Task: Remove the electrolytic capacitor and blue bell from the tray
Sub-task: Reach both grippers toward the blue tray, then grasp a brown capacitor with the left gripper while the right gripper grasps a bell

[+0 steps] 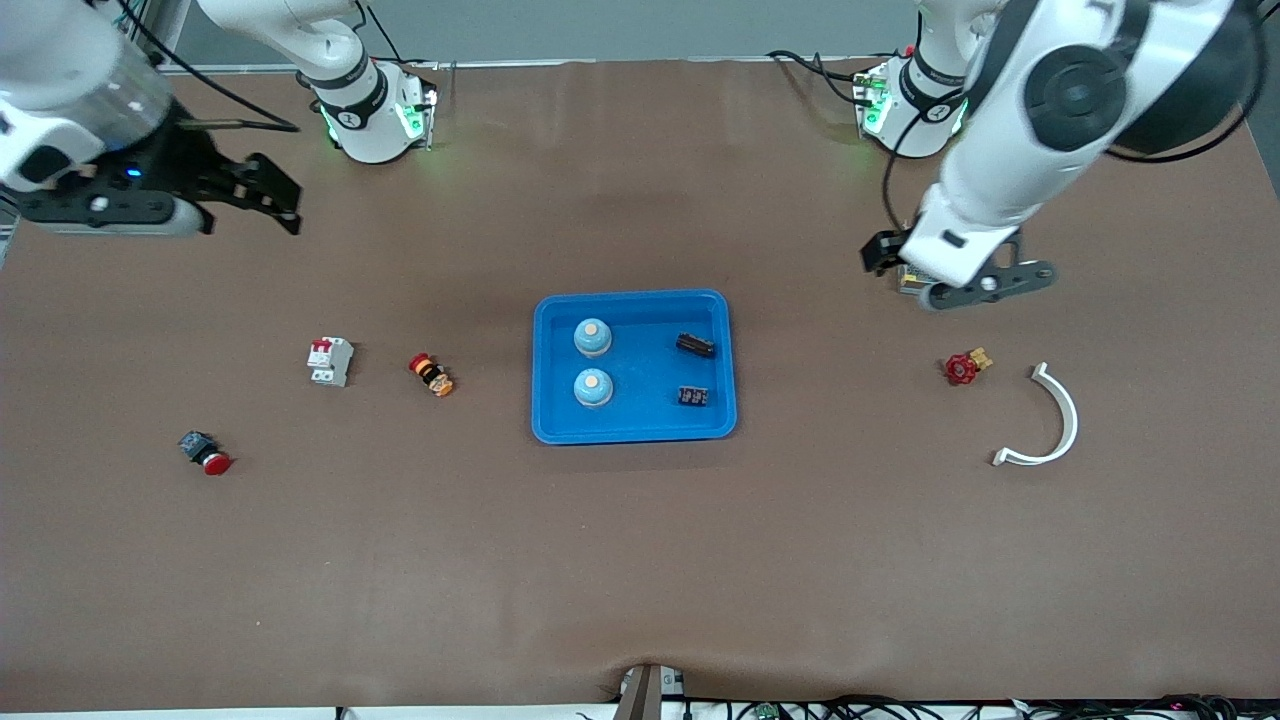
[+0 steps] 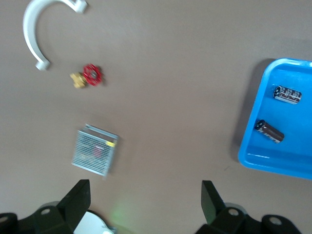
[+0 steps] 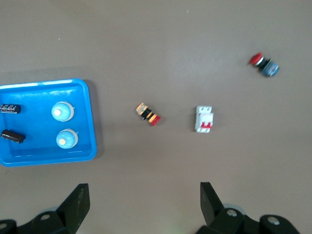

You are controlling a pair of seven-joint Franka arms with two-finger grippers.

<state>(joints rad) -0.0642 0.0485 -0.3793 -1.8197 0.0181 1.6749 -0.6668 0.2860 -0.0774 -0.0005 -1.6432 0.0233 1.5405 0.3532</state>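
Observation:
A blue tray (image 1: 634, 432) in the middle of the table holds two light-blue bells (image 1: 592, 337) (image 1: 592, 387) and two black capacitors (image 1: 695, 345) (image 1: 694, 396). My right gripper (image 1: 275, 195) is open and empty, up over bare table at the right arm's end. Its wrist view shows the tray (image 3: 92, 122), bells (image 3: 62, 111) and capacitors (image 3: 9, 108) past its own open gripper (image 3: 144, 200). My left gripper (image 1: 890, 258) is open and empty over a silver grille box (image 2: 95, 151). The left wrist view shows its open gripper (image 2: 145, 200) and the capacitors (image 2: 269, 131).
Toward the right arm's end lie a white breaker (image 1: 330, 361), an orange-and-red button (image 1: 431, 375) and a red-capped switch (image 1: 205, 452). Toward the left arm's end lie a red valve (image 1: 964, 367) and a white curved piece (image 1: 1045, 420).

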